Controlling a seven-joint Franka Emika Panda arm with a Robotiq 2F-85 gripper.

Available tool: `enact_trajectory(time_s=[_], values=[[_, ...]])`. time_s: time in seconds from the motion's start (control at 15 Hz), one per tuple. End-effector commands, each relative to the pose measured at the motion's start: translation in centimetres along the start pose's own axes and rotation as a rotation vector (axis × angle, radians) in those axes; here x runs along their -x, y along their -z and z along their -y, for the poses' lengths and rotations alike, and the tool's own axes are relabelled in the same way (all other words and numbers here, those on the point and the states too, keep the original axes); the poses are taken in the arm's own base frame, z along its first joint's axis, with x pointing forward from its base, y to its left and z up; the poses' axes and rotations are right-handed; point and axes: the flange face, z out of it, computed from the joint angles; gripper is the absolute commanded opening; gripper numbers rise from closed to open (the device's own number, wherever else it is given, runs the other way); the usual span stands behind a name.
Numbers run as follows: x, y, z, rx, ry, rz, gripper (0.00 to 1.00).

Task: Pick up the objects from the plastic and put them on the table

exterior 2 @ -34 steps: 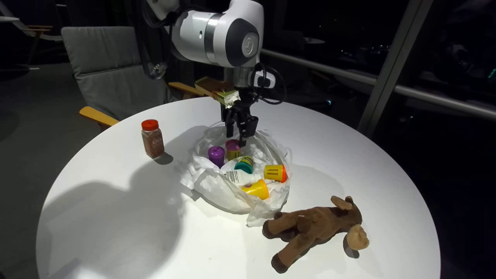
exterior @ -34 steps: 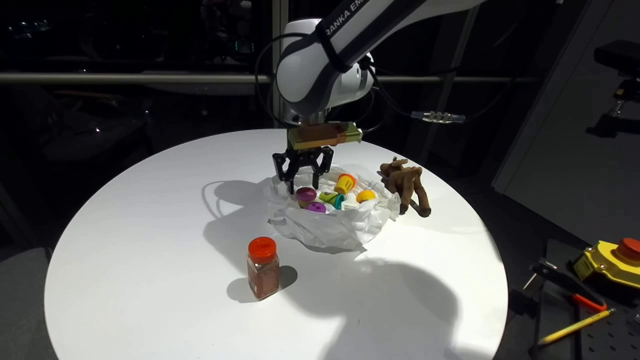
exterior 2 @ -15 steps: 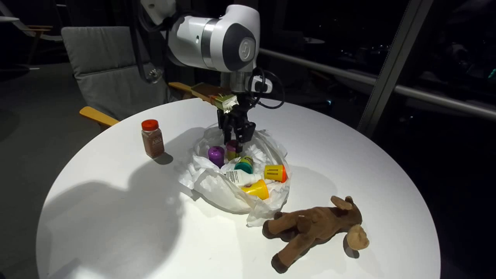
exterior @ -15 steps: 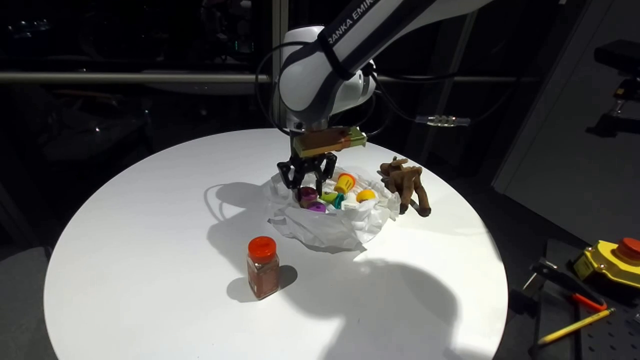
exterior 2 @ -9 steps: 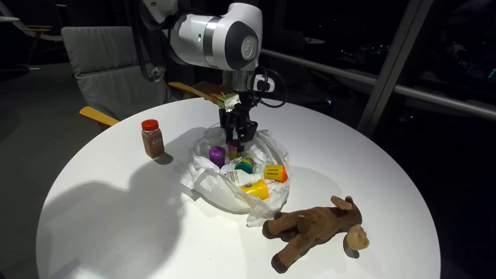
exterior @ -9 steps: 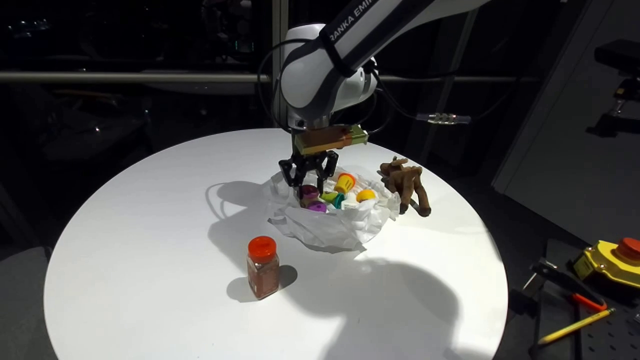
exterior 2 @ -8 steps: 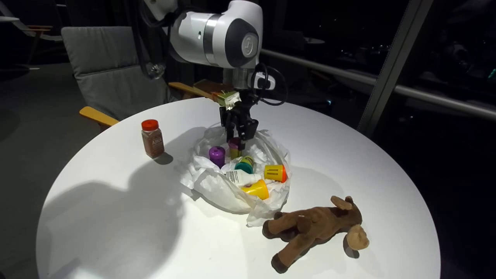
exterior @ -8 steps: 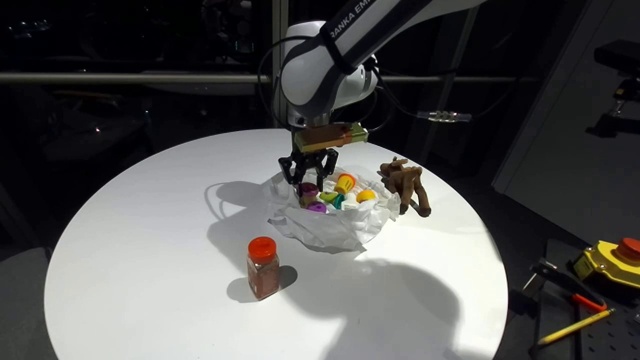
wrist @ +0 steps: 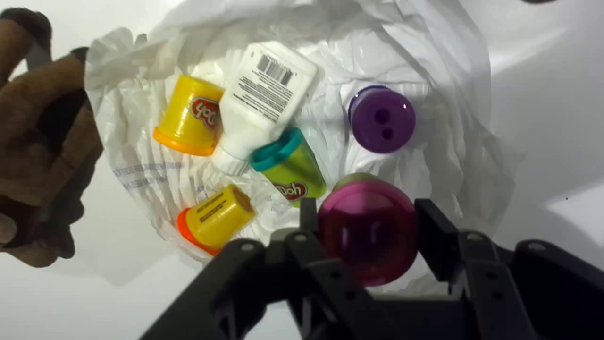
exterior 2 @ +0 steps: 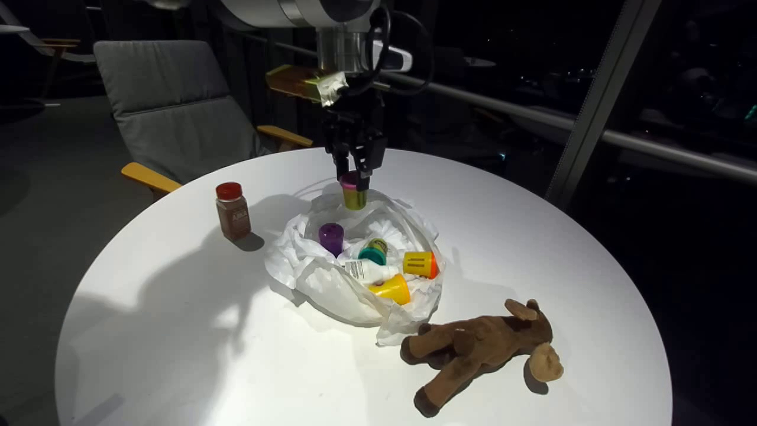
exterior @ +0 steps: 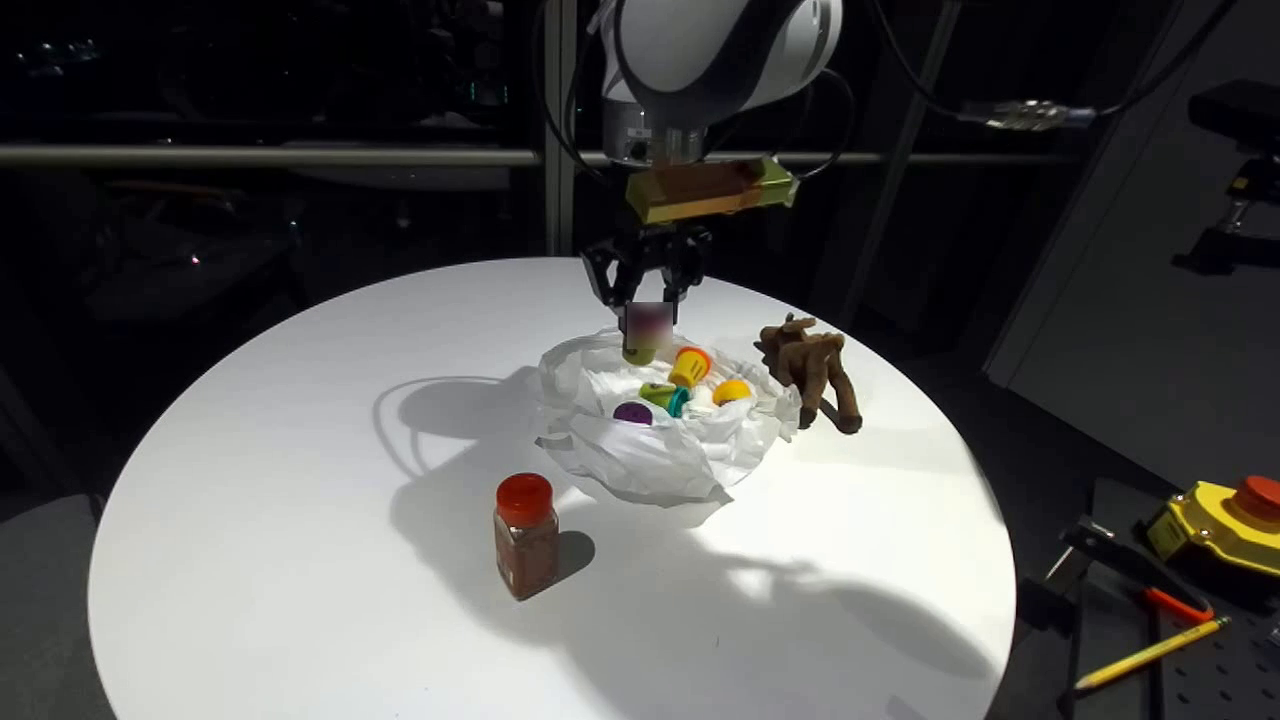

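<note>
In the wrist view my gripper [wrist: 368, 219] is shut on a pink-lidded tub [wrist: 365, 231], one finger on each side of its lid. Exterior views show this tub [exterior 2: 355, 199] upright, raised above the wrinkled white plastic [exterior 2: 331, 287]. Inside the plastic lie a purple-lidded tub [wrist: 383, 122], a green tub with teal lid [wrist: 295, 170], a white labelled bottle [wrist: 264, 89], a yellow tub [wrist: 188, 115] and a yellow tub with orange lid [wrist: 217, 217]. The white table [exterior 2: 325, 378] also bears a red-capped jar [exterior 2: 233, 213] and a brown plush animal [exterior 2: 485, 346].
The plush animal sits close beside the plastic's edge; the jar stands apart on another side. Off the table are a grey chair [exterior 2: 171, 106] and a stand with a yellow box [exterior: 1215, 530] and a pencil [exterior: 1150, 653].
My gripper has gone down around the pink-lidded tub, taken hold of it and risen with it out of the plastic. The other tubs, jar and animal stay about where they were.
</note>
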Motion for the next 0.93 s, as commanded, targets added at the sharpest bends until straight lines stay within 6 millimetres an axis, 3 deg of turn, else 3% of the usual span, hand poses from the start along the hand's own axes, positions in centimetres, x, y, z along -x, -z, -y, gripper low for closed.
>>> enact_trajectory(time_s=[0.0, 0.27, 0.67, 0.87], values=[[6.6, 2.1, -0.7, 0.033, 0.074, 0.009, 0.28], [13.6, -0.8, 0.3, 0.083, 0.19, 0.06, 0.28], [18.4, -6.8, -0.8, 0.159, 0.245, 0.166, 0.28], [20.3, -6.7, -0.5, 0.154, 0.287, 0.161, 0.28]])
